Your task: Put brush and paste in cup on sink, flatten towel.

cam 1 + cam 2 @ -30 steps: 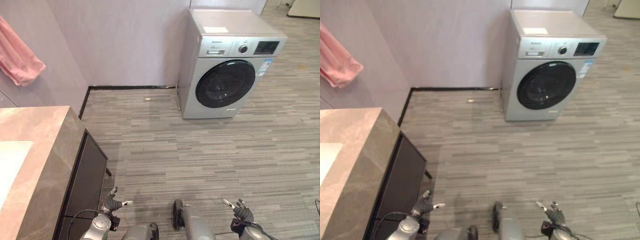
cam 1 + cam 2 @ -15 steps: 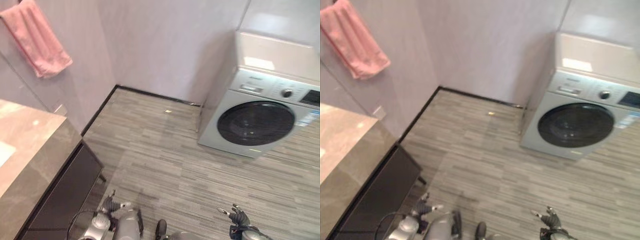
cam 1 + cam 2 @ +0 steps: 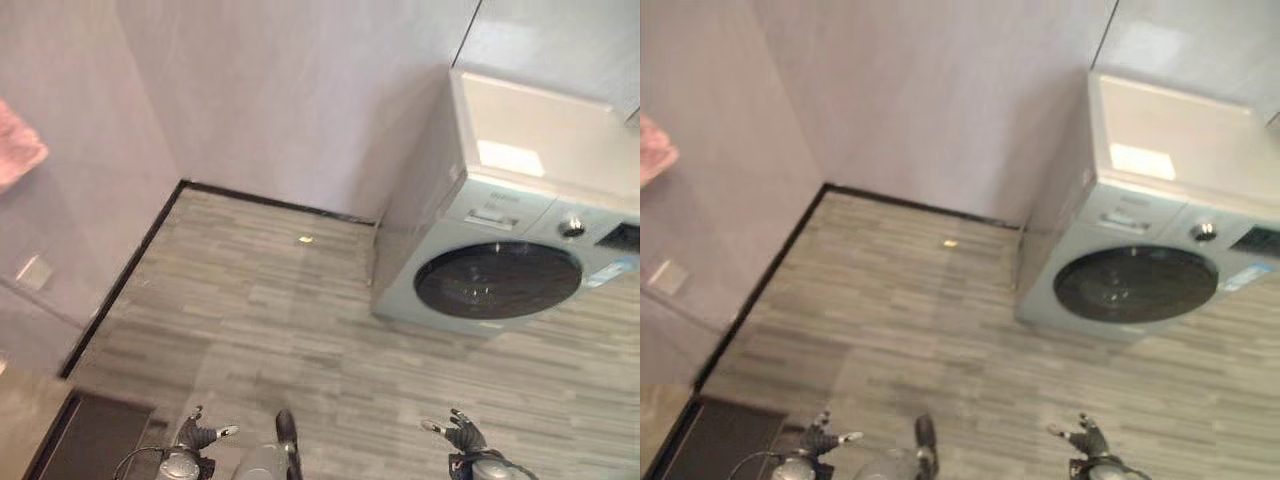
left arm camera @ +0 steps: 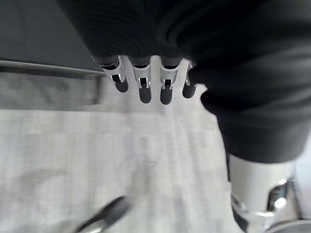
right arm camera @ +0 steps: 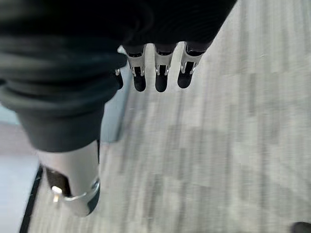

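Towel (image 3: 15, 152), pink, hangs at the left wall; left hand (image 3: 195, 435) and right hand (image 3: 458, 435) relaxed, empty.

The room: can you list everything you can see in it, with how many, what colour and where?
Washing machine: one, silver-grey with a dark round door, against the wall on the right.
Pink towel: one, pink, at the far left edge, up on the wall.
Floor: grey striped planks, with a black skirting strip along the walls.
Small scrap: one, yellowish, on the floor near the back wall.
Dark cabinet: one, black, lower left corner.
Left robot hand: silver, dark-tipped fingers relaxed, holding nothing, low on the left.
Right robot hand: the same, low on the right.
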Controlling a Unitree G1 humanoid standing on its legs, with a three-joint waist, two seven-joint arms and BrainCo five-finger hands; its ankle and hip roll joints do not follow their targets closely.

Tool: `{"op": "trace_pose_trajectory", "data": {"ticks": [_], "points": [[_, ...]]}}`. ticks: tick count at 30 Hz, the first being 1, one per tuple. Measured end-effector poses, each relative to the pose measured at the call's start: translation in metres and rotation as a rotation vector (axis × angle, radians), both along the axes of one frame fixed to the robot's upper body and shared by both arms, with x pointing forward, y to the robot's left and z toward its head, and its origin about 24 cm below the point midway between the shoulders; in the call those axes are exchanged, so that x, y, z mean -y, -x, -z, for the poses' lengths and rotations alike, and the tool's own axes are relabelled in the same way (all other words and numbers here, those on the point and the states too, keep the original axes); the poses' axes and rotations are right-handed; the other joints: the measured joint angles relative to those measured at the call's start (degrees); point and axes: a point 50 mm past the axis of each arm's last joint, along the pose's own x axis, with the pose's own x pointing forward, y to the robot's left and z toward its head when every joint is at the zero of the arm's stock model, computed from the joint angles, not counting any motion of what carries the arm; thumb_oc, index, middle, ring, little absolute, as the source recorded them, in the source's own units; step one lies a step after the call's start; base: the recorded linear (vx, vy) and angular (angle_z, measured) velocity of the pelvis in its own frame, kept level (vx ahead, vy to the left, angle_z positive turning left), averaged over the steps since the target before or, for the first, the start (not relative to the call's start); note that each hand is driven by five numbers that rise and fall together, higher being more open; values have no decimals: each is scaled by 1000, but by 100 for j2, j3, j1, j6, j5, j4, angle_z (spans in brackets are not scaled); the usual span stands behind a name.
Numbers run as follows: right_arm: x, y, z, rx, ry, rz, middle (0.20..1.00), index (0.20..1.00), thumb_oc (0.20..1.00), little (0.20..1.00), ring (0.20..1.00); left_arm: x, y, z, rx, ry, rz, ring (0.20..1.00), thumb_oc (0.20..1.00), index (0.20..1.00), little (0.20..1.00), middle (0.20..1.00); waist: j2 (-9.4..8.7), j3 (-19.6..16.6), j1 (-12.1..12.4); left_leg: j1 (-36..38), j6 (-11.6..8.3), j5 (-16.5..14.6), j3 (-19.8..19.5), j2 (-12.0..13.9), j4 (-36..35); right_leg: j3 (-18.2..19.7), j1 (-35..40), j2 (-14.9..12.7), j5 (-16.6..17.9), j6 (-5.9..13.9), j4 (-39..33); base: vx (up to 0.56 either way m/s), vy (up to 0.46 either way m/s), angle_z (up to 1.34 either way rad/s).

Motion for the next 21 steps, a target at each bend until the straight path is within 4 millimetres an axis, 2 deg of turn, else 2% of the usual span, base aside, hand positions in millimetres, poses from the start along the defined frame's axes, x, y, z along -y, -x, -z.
{"op": "trace_pose_trajectory", "data": {"ticks": [1, 2, 3, 5, 6, 7, 8, 9, 10, 11, 12, 13, 15, 16, 17, 18, 20, 21], "points": [[2, 3, 1, -9, 4, 4, 1000, 1000, 1000, 1000, 1000, 3, -8, -3, 28, 3, 19, 1000, 1000, 1000, 1000, 1000, -29, -21, -14, 113, 41, -103, -112, -178, 33, -87, -313, -353, -15, -8, 641, 495, 239, 77], [2, 4, 1, -15, 5, 4, 1000, 1000, 1000, 1000, 1000, 7, -14, -5, 41, 2, 53, 1000, 1000, 1000, 1000, 1000, 28, -72, -12, 230, 25, -160, -266, -289, 61, -14, -599, -662, -61, -22, 904, 350, 135, 73], [2, 2, 1, -10, 3, 4, 1000, 1000, 1000, 1000, 1000, 11, -19, -7, 56, 4, 69, 1000, 1000, 1000, 1000, 1000, 157, -76, -9, 312, 32, -268, -455, -285, 49, 68, -744, -608, -85, -55, 961, 358, 115, 76], [-2, -1, 0, -2, -12, -10, 1000, 1000, 1000, 1000, 1000, 14, -27, -9, 72, 8, 81, 1000, 1000, 1000, 1000, 1000, 489, -70, -165, 521, 12, -253, -828, -181, 3, 574, -1149, -343, -338, -29, 594, 360, 88, 98], [-2, -4, -1, 10, -16, -13, 1000, 1000, 1000, 1000, 1000, 14, -30, -11, 81, 6, 81, 1000, 1000, 1000, 1000, 1000, 588, -72, -119, 581, 149, -376, -1056, -114, -27, 631, -1344, -240, -435, -97, 513, 389, 41, 100], [-3, -9, -3, 32, -19, -19, 1000, 1000, 1000, 1000, 1000, 12, -31, -10, 69, 0, 68, 1000, 1000, 1000, 1000, 1000, 745, -8, -181, 767, -30, -404, -1304, 8, -105, 478, -1641, -166, -566, -283, -88, 335, -15, 65], [-4, -10, -4, 41, -26, -27, 1000, 1000, 1000, 1000, 1000, 11, -29, -9, 58, -4, 71, 1000, 1000, 1000, 1000, 1000, 751, -5, -242, 821, -13, -425, -1496, 23, -99, 538, -1871, -96, -550, -277, -320, 462, -28, 118], [-5, -7, -3, 35, -28, -33, 1000, 1000, 1000, 1000, 1000, 10, -26, -6, 39, -8, 73, 1000, 1000, 1000, 1000, 1000, 697, 38, -390, 995, -1, -477, -1818, 42, -84, 771, -2207, 65, -451, -255, -805, 429, -56, 104], [-4, -3, -2, 27, -26, -30, 1000, 1000, 1000, 1000, 1000, 10, -24, -5, 32, -9, 72, 1000, 1000, 1000, 1000, 1000, 676, 60, -417, 1086, 35, -595, -1942, 81, -79, 859, -2431, 175, -308, -227, -1098, 568, -107, 137], [-6, 3, 1, 1, -31, -24, 1000, 1000, 1000, 1000, 1000, 7, -16, -2, 0, -19, 78, 1000, 1000, 1000, 1000, 1000, 530, 58, -481, 1257, -165, -700, -1972, 55, -78, 1064, -2474, 188, 106, -66, -2003, 440, -90, 110], [-6, 11, 4, -22, -34, -17, 1000, 1000, 1000, 1000, 1000, 6, -14, 0, -12, -26, 86, 1000, 1000, 1000, 1000, 1000, 430, 57, -534, 1360, -192, -798, -2104, 35, -95, 1267, -2592, 178, 315, -1, -2377, 569, -131, 163], [-7, 22, 7, -54, -36, -10, 1000, 1000, 1000, 1000, 1000, 6, -8, 4, -53, -38, 95, 1000, 1000, 1000, 1000, 1000, 253, -8, -665, 1412, -383, -1021, -2587, 73, -25, 1736, -2546, 163, 531, 93, -2954, 258, -67, 159], [-10, 42, 14, -109, -56, 24, 1000, 1000, 1000, 1000, 1000, 5, 7, 10, -113, -47, 127, 1000, 1000, 1000, 1000, 1000, -60, -55, -781, 1663, -556, -1175, -2934, 17, 91, 2054, -2270, 22, 540, 136, -2991, 372, -126, 161], [-6, 55, 16, -137, -59, 59, 1000, 1000, 1000, 1000, 1000, 12, 14, 15, -139, -38, 158, 1000, 1000, 1000, 1000, 1000, -56, -47, -794, 1721, -867, -1405, -2815, 95, 508, 2069, -2037, 111, 1071, 26, -2929, 366, -138, 110], [-4, 53, 15, -135, -61, 67, 1000, 1000, 1000, 1000, 1000, 15, 17, 16, -145, -30, 159, 1000, 1000, 1000, 1000, 1000, -13, -50, -769, 1693, -919, -1420, -2764, 170, 743, 2039, -1951, 176, 1080, 11, -2858, 333, -141, 108], [-2, 52, 16, -138, -63, 78, 1000, 1000, 1000, 1000, 1000, 18, 20, 18, -153, -25, 167, 1000, 1000, 1000, 1000, 1000, 32, -73, -789, 1461, -1123, -1453, -2761, 244, 1335, 1941, -1773, 213, 1161, -214, -2934, 161, -101, 66], [1, 41, 13, -110, -55, 70, 1000, 1000, 1000, 1000, 1000, 20, 18, 18, -144, -19, 169, 1000, 1000, 1000, 1000, 1000, 98, -78, -694, 1149, -1375, -1373, -2758, 336, 2053, 1778, -1562, 258, 1302, -560, -3093, 197, -142, 51], [2, 23, 9, -74, -44, 46, 1000, 1000, 1000, 1000, 1000, 23, 13, 16, -125, -16, 167, 1000, 1000, 1000, 1000, 1000, 136, -78, -643, 645, -1858, -1139, -2780, 377, 3044, 1595, -1343, 261, 1375, -843, -3333, 177, -140, 45]]}}
